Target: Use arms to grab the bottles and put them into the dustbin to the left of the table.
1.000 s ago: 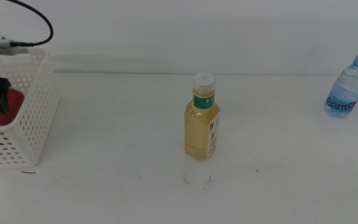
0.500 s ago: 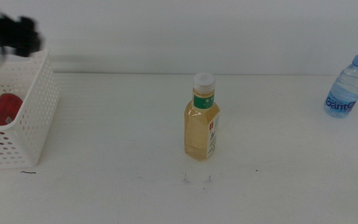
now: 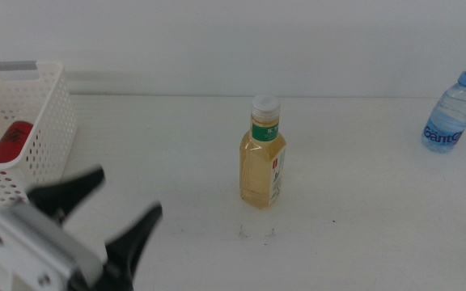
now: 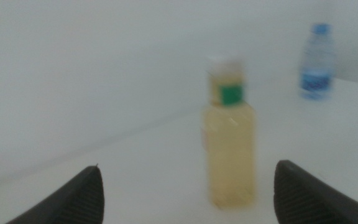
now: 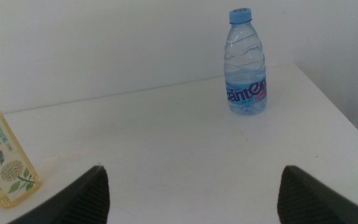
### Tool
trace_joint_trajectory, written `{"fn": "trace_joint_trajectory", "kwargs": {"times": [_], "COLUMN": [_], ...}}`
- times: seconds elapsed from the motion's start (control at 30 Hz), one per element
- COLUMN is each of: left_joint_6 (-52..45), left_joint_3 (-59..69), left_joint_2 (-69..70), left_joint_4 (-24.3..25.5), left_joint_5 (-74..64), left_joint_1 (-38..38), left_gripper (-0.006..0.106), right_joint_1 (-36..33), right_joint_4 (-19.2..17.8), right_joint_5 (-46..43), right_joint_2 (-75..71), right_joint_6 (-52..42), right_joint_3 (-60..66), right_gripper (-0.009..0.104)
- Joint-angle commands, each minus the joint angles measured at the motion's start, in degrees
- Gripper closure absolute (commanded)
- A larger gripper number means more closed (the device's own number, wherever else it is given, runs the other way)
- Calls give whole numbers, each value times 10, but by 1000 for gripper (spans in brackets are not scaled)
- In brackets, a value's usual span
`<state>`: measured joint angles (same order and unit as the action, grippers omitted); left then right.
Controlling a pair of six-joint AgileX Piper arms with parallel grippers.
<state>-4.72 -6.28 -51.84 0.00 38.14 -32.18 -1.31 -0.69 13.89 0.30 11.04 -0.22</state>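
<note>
Bottles remaining on the desk [image 3: 176, 145] number two, while the red can [image 3: 8, 140] already lies inside the dustbin [image 3: 51, 153] at the far left edge. Left gripper [image 3: 103, 214] sits low at the near left of the middle view, jaws spread wide and holding nothing; its wrist camera looks straight at the yellow-liquid bottle [image 4: 229, 134], which appears, blurred, between the two jaws but well ahead of them. That bottle [image 3: 263, 153] stands upright at the middle of the desk, long axis vertical, white cap uppermost, to the right of and farther back than the left gripper. Judged from this layout, the left arm is the nearer one to it and the approach runs rightward and away from the near edge, with open desk on every side of the bottle and nothing between it and the jaws. Right gripper [image 5: 191, 186] waits out of the middle view, jaws likewise apart and empty; its wrist view shows the blue-capped water bottle [image 5: 246, 65] upright near the far right corner of the desk, close to the right edge, so a careless sideways push there could tip it off. The return path to the dustbin is unobstructed desk.
</note>
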Motion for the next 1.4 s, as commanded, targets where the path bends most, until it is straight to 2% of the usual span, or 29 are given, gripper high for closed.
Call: {"fn": "trace_joint_trajectory", "kwargs": {"times": [0.0,0.1,0.3,0.53,0.93,1.03,1.2,1.27,1.37], "left_joint_6": [29,52,87,134,155,152,72,60,60], "left_joint_3": [29,35,25,-46,-199,-221,-231,-238,-247], "left_joint_2": [-17,-60,-193,-348,-524,-551,-569,-570,-570], "left_joint_4": [4,5,17,77,59,6,-176,-196,-191], "left_joint_5": [52,61,166,240,241,241,269,263,257], "left_joint_1": [-22,-27,-27,-27,-33,-61,-135,-141,-140], "left_gripper": [7,7,7,7,7,7,7,7,7], "right_joint_1": [3,3,3,3,3,3,3,3,3], "right_joint_4": [-6,-6,-6,-6,-6,-6,-6,-6,-6], "right_joint_5": [-3,-3,-3,-3,-3,-3,-3,-3,-3], "right_joint_2": [-3,-3,-3,-3,-3,-3,-3,-3,-3], "right_joint_6": [-1,-1,-1,-1,-1,-1,-1,-1,-1], "right_joint_3": [2,2,2,2,2,2,2,2,2], "right_gripper": [14,14,14,14,14,14,14,14,14]}}
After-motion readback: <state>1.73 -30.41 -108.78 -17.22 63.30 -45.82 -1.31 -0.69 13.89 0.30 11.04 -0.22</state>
